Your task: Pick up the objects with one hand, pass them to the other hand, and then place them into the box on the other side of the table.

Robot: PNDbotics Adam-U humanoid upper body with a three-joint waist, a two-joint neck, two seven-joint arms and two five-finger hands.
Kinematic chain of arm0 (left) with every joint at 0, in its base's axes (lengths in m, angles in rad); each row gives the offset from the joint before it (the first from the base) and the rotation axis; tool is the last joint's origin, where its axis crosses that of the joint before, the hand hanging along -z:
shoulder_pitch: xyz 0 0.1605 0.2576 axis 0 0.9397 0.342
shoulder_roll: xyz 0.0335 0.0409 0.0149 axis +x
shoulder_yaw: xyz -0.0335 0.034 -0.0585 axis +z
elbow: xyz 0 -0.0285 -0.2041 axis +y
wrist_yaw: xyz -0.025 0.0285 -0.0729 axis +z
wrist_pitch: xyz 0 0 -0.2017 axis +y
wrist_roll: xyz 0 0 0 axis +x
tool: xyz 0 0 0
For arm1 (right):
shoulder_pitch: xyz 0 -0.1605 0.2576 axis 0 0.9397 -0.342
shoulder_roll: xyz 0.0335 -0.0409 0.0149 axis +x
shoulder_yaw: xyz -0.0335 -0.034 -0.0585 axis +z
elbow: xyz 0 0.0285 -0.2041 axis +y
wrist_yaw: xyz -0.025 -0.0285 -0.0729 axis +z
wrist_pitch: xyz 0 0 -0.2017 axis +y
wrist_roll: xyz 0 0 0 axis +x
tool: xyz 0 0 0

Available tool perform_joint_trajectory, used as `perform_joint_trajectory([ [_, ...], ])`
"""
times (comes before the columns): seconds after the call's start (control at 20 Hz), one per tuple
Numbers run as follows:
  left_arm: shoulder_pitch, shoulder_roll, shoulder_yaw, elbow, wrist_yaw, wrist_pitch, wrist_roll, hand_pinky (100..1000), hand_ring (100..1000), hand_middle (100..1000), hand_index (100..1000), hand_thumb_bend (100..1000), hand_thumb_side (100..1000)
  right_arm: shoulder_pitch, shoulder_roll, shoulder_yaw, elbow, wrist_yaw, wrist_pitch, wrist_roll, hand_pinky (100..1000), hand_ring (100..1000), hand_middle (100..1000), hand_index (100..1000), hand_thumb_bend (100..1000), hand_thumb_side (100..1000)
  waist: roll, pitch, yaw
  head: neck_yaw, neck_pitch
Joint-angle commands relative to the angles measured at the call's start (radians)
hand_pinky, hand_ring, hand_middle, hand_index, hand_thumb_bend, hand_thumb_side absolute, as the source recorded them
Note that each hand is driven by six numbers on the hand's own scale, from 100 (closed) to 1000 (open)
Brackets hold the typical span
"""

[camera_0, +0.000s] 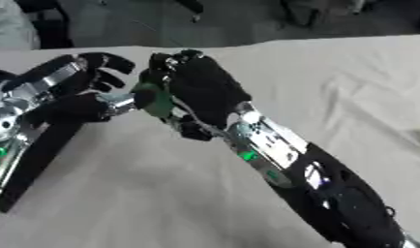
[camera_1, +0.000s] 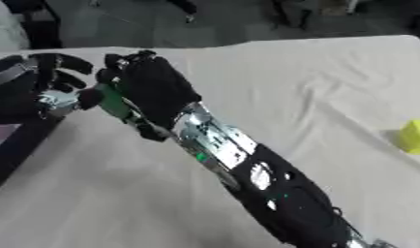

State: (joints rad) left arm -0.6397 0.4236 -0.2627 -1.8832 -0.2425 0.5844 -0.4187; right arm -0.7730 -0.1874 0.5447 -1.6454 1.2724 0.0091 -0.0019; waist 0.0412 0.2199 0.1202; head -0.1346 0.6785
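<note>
Right hand (camera_0: 201, 87) curled round green object (camera_0: 157, 102), above bench's far-left area | left hand (camera_0: 86, 77) fingers spread, thumb touching object | handover under way, I judge; I'd close left before releasing right | yellow block (camera_1: 412, 136) at bench's right edge; box partly seen at left edge | white bench (camera_0: 349, 87) otherwise unobstructed.
</note>
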Motion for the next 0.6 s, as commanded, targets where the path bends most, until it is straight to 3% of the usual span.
perform_joint_trajectory([
  [0.05, -0.005, 0.029, 0.032, -0.037, -0.012, 0.019, 0.015, 876, 800, 820, 848, 558, 538, -0.010, 0.004, 0.003, -0.013, -0.001, -0.001, -0.011, 562, 507, 510, 577, 193, 100, 0.000, -0.019, 0.002, -0.005, -0.010],
  [0.3, 0.008, 0.045, 0.039, -0.063, -0.022, 0.049, 0.038, 895, 806, 825, 855, 588, 555, -0.009, 0.002, 0.007, -0.020, -0.013, -0.002, -0.017, 551, 499, 505, 573, 188, 100, 0.001, -0.019, 0.003, -0.010, -0.007],
  [0.6, 0.012, 0.057, 0.003, -0.047, 0.014, 0.131, 0.017, 931, 824, 841, 878, 588, 599, -0.010, 0.010, 0.015, -0.040, 0.000, 0.005, -0.064, 479, 441, 500, 568, 193, 100, 0.003, -0.020, 0.002, -0.012, -0.009],
])
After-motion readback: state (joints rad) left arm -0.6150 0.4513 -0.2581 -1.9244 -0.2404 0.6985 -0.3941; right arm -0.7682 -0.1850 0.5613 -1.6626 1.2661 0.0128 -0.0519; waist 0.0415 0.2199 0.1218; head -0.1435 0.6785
